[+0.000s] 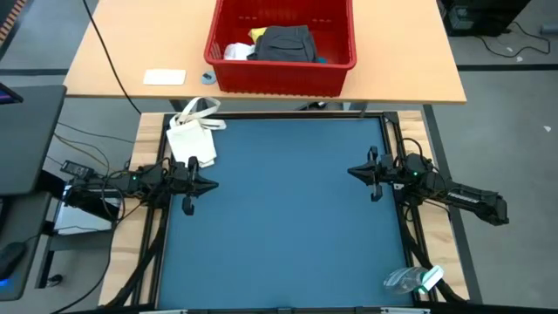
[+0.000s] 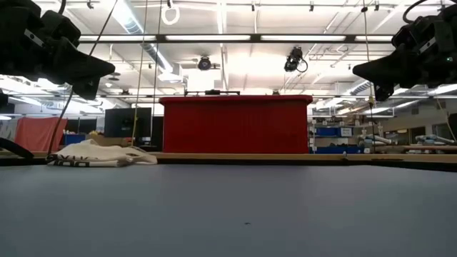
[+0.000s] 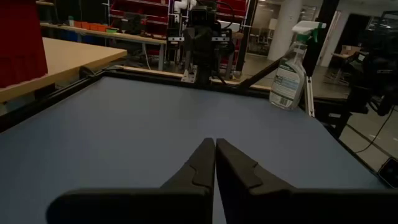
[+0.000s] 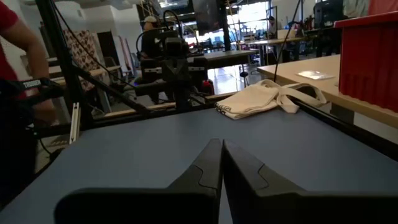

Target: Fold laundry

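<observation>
High view: laundry heaped in the red basket on the far table, both grippers clenched and empty.
Soft, light, floppy cloth, likely to bunch and drape; pinch a top fold of the grey piece. Left gripper and right gripper hover over the blue mat, well apart from it.

My two arms are dark, near-black, jointed links with thin black cables trailing off their outer ends. My left gripper and my right gripper each taper to a pair of slim, pointed black fingers, stepped along their outer edges. Small green lights glow on both wrists.
</observation>
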